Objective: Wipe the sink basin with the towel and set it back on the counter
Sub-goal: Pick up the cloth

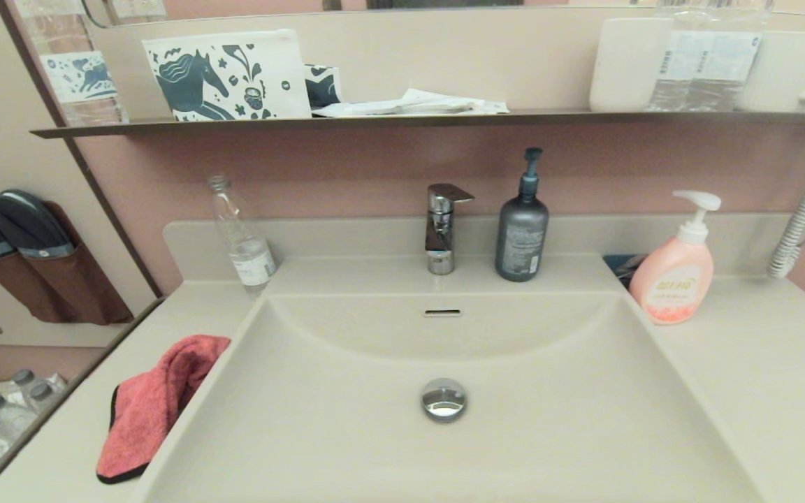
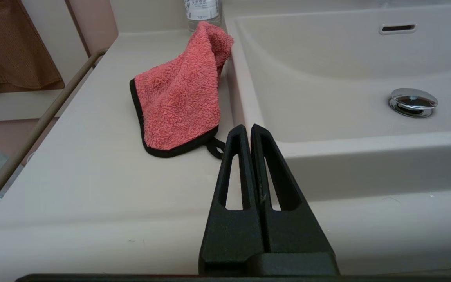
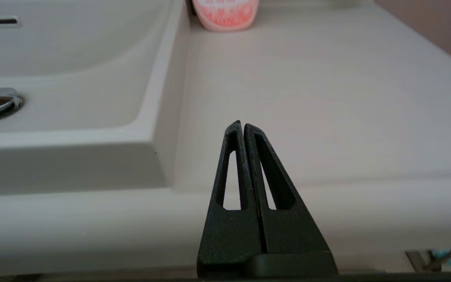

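- Worktop: flat beige-cream surface with a low raised back edge; it surrounds the sink basin on all sides.
- Sink basin: wide rectangular bowl set in the middle of the worktop. A chrome drain plug sits in its floor and an overflow slot in its back wall.
- Towel: coral-red fuzzy cloth with black trim, lying crumpled on the left part of the worktop, right against the left rim of the sink basin, towards the front edge. No gripper touches it.
- Left gripper: clenched, fingers pressed together and holding nothing; it sits at the front edge of the worktop, near the towel's front end but apart from it.
- Right gripper: clenched and holding nothing, at the front edge of the worktop on the right side of the sink basin.
- Back edge items: faucet, dark pump bottle, pink soap bottle, clear bottle.
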`<state>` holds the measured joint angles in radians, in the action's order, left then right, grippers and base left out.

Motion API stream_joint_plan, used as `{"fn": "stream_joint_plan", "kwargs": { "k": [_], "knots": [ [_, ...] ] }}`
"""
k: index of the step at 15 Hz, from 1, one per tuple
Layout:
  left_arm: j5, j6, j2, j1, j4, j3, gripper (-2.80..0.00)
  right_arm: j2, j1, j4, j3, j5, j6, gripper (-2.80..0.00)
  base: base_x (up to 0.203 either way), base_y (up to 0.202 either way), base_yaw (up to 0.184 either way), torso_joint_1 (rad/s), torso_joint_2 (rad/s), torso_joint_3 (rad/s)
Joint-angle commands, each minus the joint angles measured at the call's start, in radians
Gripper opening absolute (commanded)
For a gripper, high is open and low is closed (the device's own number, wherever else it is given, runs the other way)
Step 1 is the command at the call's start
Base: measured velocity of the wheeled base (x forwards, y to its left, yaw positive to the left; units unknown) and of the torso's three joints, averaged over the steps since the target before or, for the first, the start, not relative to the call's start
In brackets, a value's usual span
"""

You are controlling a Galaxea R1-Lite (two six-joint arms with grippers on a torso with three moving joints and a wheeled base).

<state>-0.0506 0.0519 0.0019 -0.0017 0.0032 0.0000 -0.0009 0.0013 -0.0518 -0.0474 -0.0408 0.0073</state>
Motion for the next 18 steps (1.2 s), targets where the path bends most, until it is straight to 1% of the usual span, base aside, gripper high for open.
{"fn": "stream_joint_plan", "kwargs": {
  "k": [1,11,13,18],
  "knots": [
    [0.0,0.0,0.0,0.0,0.0,0.0,-2.8,0.001,0.0,0.035,0.04,0.009,-0.016,-2.8,0.0,0.0,0.0,0.0,0.0,0.0],
    [0.0,0.0,0.0,0.0,0.0,0.0,-2.8,0.002,0.0,0.051,0.047,0.013,-0.008,-2.8,0.0,0.0,0.0,0.0,0.0,0.0],
    [0.0,0.0,0.0,0.0,0.0,0.0,-2.8,0.001,0.0,0.052,0.047,0.013,0.014,-2.8,0.0,0.0,0.0,0.0,0.0,0.0],
    [0.0,0.0,0.0,0.0,0.0,0.0,-2.8,0.001,0.0,0.052,0.047,0.013,0.017,-2.8,0.0,0.0,0.0,0.0,0.0,0.0]
  ]
}}
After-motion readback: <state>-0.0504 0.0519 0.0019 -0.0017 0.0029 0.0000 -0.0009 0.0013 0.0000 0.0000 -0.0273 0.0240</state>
